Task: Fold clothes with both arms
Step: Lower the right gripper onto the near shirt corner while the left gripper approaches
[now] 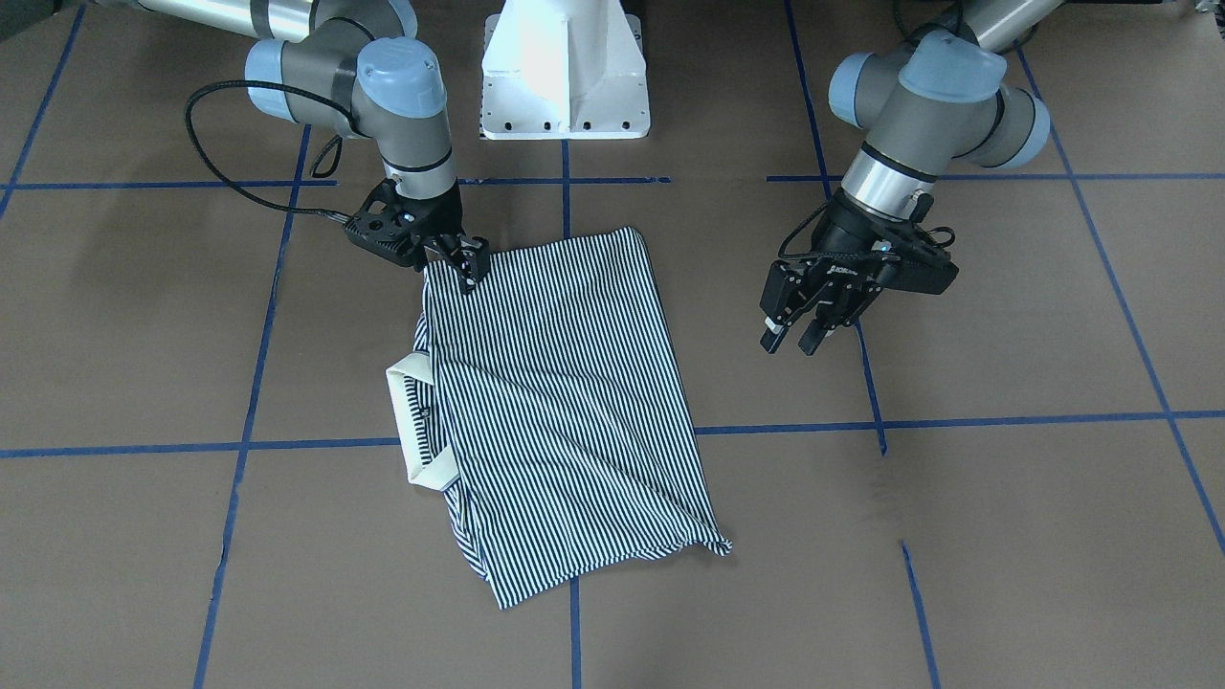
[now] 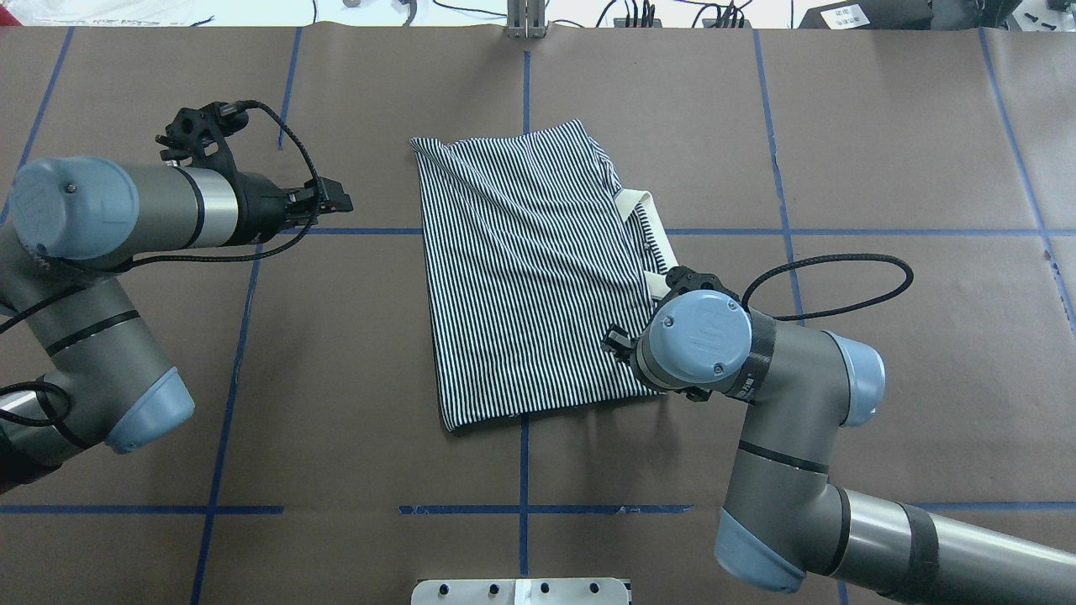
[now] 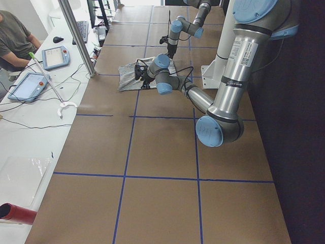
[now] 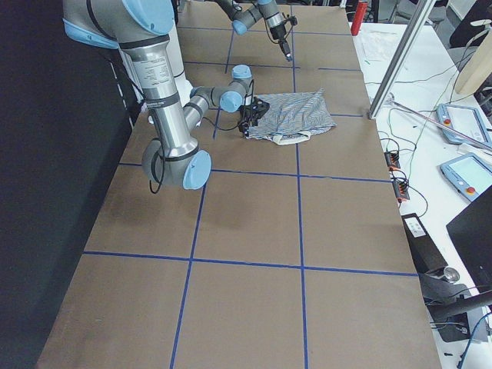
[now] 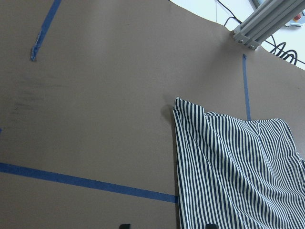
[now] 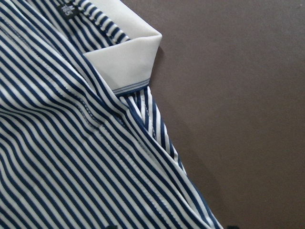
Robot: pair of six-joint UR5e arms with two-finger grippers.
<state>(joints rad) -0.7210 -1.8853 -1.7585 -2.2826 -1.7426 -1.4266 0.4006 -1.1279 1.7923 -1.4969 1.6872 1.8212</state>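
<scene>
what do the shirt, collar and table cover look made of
Shirt: soft thin knit, likely cotton, matte; it wrinkles and drapes.
Collar: thicker cream knit; holds a crisp edge.
Table cover: probably brown paper; matte, faintly scuffed.

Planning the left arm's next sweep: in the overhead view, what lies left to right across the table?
left gripper → striped polo shirt → cream collar → right arm's black cable loop

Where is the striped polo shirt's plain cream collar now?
In the overhead view, the cream collar sticks out from the striped polo shirt's right edge, just beyond the right arm's wrist.
</scene>
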